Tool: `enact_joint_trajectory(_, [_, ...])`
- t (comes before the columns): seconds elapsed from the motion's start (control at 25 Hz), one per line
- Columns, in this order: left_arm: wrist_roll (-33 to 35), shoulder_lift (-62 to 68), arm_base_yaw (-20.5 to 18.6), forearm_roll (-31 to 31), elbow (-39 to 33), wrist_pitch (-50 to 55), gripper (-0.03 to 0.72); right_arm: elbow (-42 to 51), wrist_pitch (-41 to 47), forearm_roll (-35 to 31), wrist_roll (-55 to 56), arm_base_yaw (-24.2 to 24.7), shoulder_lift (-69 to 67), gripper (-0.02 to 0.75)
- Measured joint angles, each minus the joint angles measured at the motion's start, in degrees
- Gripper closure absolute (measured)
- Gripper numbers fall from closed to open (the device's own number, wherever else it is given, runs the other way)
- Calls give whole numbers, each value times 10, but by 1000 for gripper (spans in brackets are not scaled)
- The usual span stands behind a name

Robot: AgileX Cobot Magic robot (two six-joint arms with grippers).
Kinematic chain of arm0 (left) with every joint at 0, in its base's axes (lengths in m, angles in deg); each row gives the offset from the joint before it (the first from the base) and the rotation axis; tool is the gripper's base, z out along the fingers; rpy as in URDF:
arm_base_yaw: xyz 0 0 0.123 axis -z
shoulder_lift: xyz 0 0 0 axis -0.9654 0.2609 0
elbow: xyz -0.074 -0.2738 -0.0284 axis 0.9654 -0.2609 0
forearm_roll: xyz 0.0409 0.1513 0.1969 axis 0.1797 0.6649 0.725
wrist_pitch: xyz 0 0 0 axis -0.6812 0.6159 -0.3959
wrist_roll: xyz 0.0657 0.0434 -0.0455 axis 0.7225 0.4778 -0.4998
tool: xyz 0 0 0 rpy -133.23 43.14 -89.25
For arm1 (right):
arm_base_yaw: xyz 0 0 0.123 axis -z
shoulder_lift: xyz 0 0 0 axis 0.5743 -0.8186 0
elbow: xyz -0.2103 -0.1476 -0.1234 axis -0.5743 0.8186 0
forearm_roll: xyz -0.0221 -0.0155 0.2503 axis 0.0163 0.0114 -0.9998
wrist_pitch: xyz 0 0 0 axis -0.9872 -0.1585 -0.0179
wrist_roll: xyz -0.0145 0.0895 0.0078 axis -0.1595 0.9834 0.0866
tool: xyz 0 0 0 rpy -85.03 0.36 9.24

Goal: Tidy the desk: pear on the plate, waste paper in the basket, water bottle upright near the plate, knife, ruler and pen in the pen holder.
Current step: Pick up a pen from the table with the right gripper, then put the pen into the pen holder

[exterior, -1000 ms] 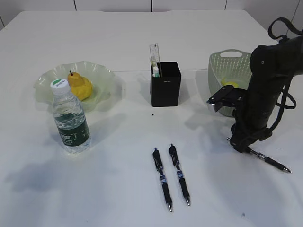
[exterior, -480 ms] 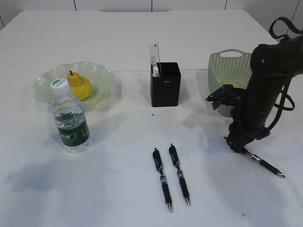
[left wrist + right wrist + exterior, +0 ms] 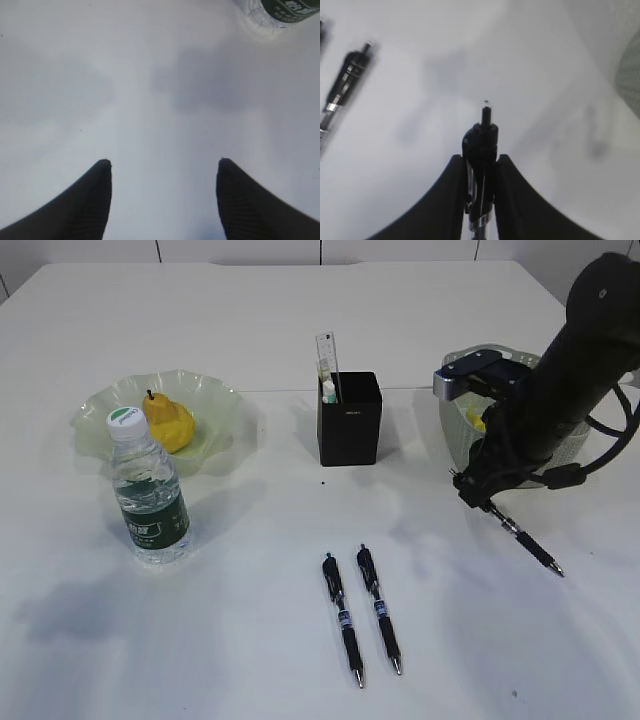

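The right end effector [image 3: 470, 485] is clenched on a black pen [image 3: 522, 537], pinching it near the clicker end; in the right wrist view the barrel sits squeezed between the two fingers [image 3: 451, 190] with the clicker poking out beyond them, and in the exterior view the rest of the pen slants down and to the right toward the bench [image 3: 250, 330]. Whether its tip is touching the surface cannot be told. The step in hand looks like carrying this pen to the pen holder [image 3: 349, 418], the black box that stands left of the basket [image 3: 455, 400] and already has the ruler [image 3: 327, 355] standing in it. To do it well, the pen should hang close to vertical before it goes over the opening, since a slanted pen could catch the rim or tip the box. The grip is near one end, so the long free part may swing; a slow, smooth carry would help. It should come down in the open part of the box, clear of the ruler, and be let go only once the tip is well inside. Two more pens [image 3: 361, 612] lie side by side on the bench in front of the box and are best not brushed. The left end effector [image 3: 162, 167] hangs released above bare bench near the water bottle [image 3: 148, 490], which stands upright just in front of the plate [image 3: 100, 405] holding the pear [image 3: 170, 423].
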Motion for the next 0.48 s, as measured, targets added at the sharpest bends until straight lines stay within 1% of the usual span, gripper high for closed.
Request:
enact_joint_trajectory(0.2, [0, 0, 0, 0, 0, 0, 221, -10, -1, -74, -35, 0, 26, 611])
enact_joint_trajectory(0.48, [0, 0, 0, 0, 0, 0, 221, -79, -23, -206, -100, 0, 26, 611])
